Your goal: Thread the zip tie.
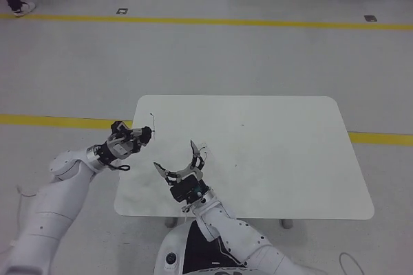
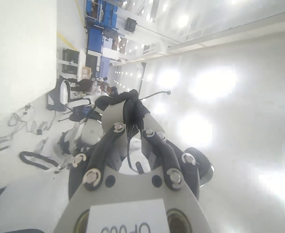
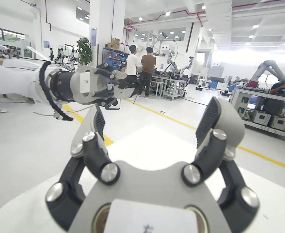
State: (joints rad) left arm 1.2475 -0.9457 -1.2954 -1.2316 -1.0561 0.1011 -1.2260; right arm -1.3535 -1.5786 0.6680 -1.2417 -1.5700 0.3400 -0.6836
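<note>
At the nine o'clock edge of the white rounded table (image 1: 282, 144), the left gripper (image 1: 143, 135) has its jaws clamped on a thin black plastic zip tie (image 1: 152, 122), which juts toward twelve o'clock. Near seven o'clock, the right gripper (image 1: 177, 159) hovers, jaws wide apart.

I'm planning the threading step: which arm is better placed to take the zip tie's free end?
Right: the right gripper is open and empty, near the left gripper, which is shut on the zip tie.
</note>
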